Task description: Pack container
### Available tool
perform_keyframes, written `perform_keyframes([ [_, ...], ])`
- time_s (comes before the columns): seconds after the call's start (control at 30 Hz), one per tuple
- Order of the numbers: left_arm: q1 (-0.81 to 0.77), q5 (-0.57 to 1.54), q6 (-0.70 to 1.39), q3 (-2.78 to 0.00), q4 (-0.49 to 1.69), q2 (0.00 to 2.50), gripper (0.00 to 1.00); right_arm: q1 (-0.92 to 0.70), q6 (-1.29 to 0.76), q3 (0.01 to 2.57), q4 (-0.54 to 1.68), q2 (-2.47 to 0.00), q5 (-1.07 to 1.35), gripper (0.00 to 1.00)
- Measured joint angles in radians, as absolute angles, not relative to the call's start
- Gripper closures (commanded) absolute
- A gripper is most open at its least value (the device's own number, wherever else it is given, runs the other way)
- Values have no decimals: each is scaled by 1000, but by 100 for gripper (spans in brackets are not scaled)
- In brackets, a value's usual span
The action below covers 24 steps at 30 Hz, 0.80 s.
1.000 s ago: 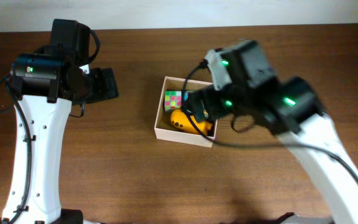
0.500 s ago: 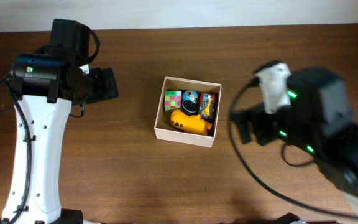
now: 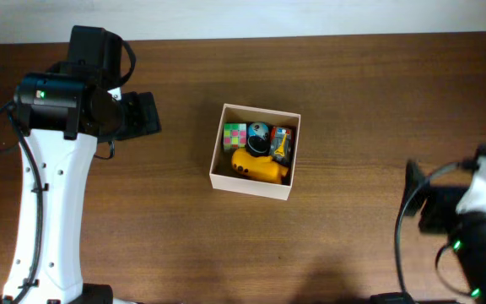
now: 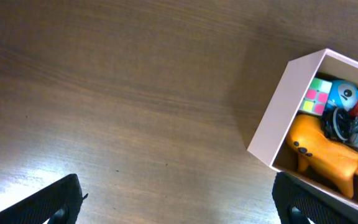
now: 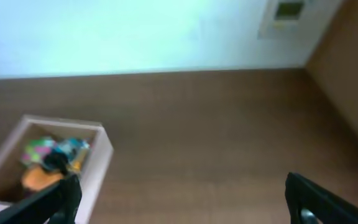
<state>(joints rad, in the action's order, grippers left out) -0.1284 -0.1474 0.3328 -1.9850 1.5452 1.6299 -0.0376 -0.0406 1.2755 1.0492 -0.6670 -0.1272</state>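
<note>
The container (image 3: 248, 185), a square lidless box with pale pink walls, sits mid-table. It holds a colourful cube (image 3: 234, 135), a blue ball (image 3: 258, 133), a small red and black toy (image 3: 282, 144) and an orange toy (image 3: 258, 168). My left gripper (image 3: 146, 114) is open and empty, well left of the container. In the left wrist view its fingers (image 4: 179, 211) spread over bare table, with the container (image 4: 271, 124) at the right. My right gripper (image 3: 420, 203) is blurred, open and empty at the lower right. In the right wrist view (image 5: 185, 208) the container (image 5: 99, 163) lies at the lower left.
The brown wooden table (image 3: 353, 93) has a pale wall along its far edge (image 5: 135, 37). No loose objects lie on the table outside the container.
My right arm has pulled away from over the container, moving right and toward the table's front right corner. The left arm has not moved. The container's contents now show uncovered.
</note>
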Motion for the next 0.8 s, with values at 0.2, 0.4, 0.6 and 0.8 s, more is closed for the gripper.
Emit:
perform_keyframes([
  [0.2,-128,-147,333,-1985,1546,1630,1,-14,-39,952,981,-453,-127,1],
  [0.4,-129,-147,333,-1985,1546,1630,1,-14,-41,634,815,-266,-116,1],
  [0.6,-129,-147,332,-1985,1546,1630,1,-14,-41,387,702,-126,-101,1],
  [0.8,-128,-147,333,-1985,1546,1630,1,-14,-41,269,695,-37,-96,1],
])
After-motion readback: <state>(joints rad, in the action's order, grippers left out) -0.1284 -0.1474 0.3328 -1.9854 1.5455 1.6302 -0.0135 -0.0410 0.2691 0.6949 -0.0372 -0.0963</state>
